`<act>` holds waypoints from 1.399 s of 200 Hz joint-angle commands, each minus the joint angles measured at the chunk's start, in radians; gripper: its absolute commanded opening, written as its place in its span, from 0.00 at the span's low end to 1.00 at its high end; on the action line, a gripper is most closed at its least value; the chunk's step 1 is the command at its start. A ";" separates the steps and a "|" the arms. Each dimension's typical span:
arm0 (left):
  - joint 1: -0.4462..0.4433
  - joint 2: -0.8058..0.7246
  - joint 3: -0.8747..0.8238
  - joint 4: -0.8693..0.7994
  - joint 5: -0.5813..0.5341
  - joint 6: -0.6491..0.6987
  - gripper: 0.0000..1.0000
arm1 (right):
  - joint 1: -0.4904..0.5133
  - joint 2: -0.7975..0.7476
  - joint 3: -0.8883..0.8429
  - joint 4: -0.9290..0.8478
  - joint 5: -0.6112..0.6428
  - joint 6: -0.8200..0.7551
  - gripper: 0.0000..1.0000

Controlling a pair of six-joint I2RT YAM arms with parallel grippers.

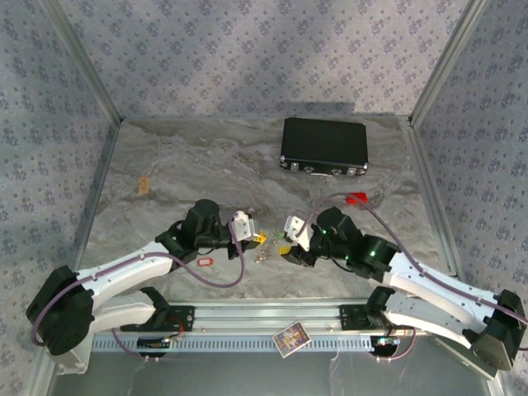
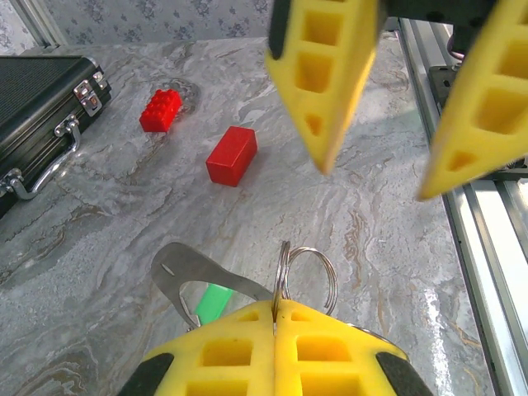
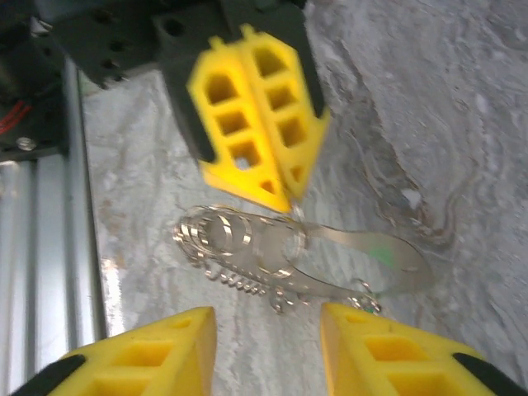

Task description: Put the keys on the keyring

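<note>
Left gripper (image 2: pixel 276 318) clamps the thin silvery wire keyring (image 2: pixel 310 276) by the marble table's (image 2: pixel 107 247) near edge. Right gripper (image 3: pixel 268 346), jaws apart and empty, should pinch the green-tagged flat metal key (image 3: pixel 389 259) squarely.

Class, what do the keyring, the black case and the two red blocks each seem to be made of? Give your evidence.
Keyring: metal, probably steel; thin silvery coils with bright glints.
Black case: textured skin, likely plastic or leatherette; shiny metal latches.
Red block and red studded brick: plastic; glossy, uniform colour, moulded edges.
</note>
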 commanded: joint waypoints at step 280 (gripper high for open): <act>-0.007 -0.012 0.061 -0.049 -0.042 0.003 0.00 | -0.037 0.188 0.027 0.089 -0.197 0.263 0.00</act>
